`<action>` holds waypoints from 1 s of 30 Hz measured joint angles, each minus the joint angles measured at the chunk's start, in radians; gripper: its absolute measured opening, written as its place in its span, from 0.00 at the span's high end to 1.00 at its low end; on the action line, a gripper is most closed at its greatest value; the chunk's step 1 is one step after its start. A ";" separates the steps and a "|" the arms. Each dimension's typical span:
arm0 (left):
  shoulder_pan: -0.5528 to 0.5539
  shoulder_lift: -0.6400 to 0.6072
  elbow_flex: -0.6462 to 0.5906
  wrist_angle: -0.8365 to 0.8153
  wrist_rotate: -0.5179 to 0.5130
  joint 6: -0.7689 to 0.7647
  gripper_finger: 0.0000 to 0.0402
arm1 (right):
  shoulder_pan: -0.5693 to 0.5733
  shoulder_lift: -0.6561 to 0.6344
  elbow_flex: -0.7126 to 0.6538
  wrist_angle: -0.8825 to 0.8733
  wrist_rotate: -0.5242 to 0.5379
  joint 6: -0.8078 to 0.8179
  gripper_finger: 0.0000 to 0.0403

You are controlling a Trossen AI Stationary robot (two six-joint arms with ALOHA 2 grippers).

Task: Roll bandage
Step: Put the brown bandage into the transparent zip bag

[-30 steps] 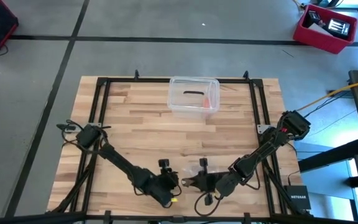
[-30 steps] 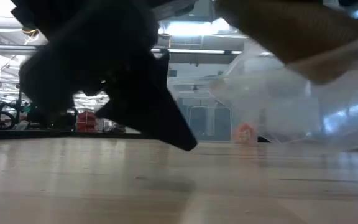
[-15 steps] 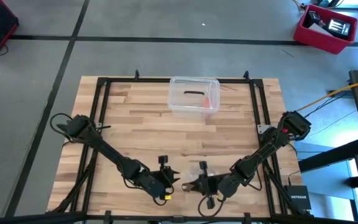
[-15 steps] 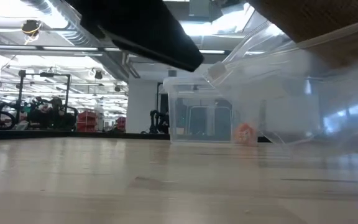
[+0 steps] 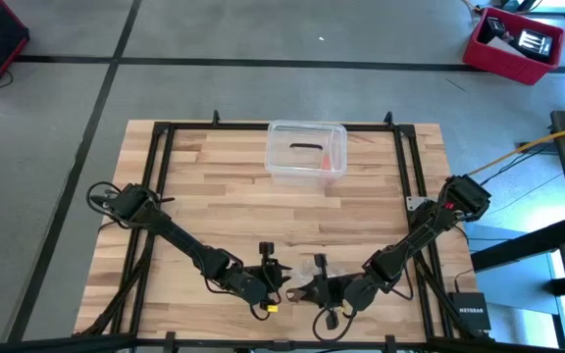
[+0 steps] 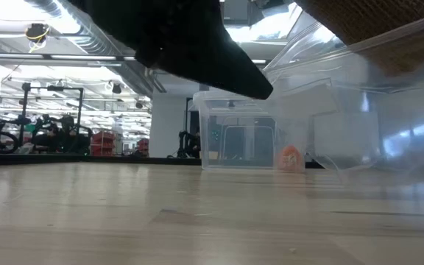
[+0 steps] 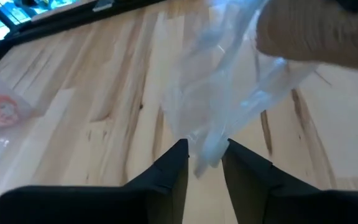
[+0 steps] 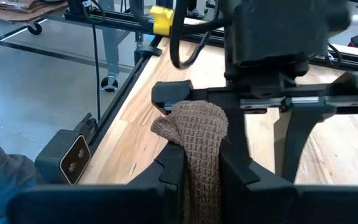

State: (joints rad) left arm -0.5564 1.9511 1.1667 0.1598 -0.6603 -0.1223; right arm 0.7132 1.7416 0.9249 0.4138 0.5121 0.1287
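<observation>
- Near the front edge of the table (image 5: pixel 214 186), at its middle: left gripper (image 5: pixel 275 286) and right gripper (image 5: pixel 300 291), tips facing each other, close together.
- Right gripper (image 8: pixel 201 163): jaws closed on the bandage (image 8: pixel 196 140), a bunched brown knitted wad standing up between the two dark fingers (image 8: pixel 166 168).
- Left gripper (image 7: pixel 205 158): jaws narrowly parted, closing on the edge of a clear plastic bag (image 7: pixel 219 102) between the fingers (image 7: pixel 173 171); bandage (image 7: pixel 316 37) just beyond, inside or behind that bag, cannot tell which.
- Low view: bandage (image 6: pixel 366 29) at the upper right with the bag (image 6: pixel 359 110) hanging below it, off the wood; left arm as a dark shape above.
- At the far edge, well apart from both grippers: clear plastic box (image 5: pixel 305 152) holding something small and orange.
</observation>
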 joint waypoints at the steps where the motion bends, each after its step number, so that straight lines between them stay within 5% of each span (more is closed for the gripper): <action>1: 0.000 0.000 0.000 0.004 0.000 0.000 0.79 | 0.000 0.000 0.000 0.001 0.000 0.000 0.86; 8: 0.014 0.000 0.000 0.016 0.050 0.020 0.97 | 0.000 0.000 0.000 0.004 0.016 -0.046 0.86; 21: -0.060 -0.052 0.026 -0.004 0.118 0.018 0.97 | 0.016 0.000 0.000 -0.093 0.109 -0.354 0.86; 30: -0.062 -0.099 0.028 -0.011 0.083 0.007 0.95 | 0.013 0.000 0.001 -0.196 0.005 -0.199 0.86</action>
State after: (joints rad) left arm -0.6184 1.8523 1.1944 0.1492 -0.5774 -0.1153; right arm 0.7258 1.7412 0.9257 0.2181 0.5171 -0.0700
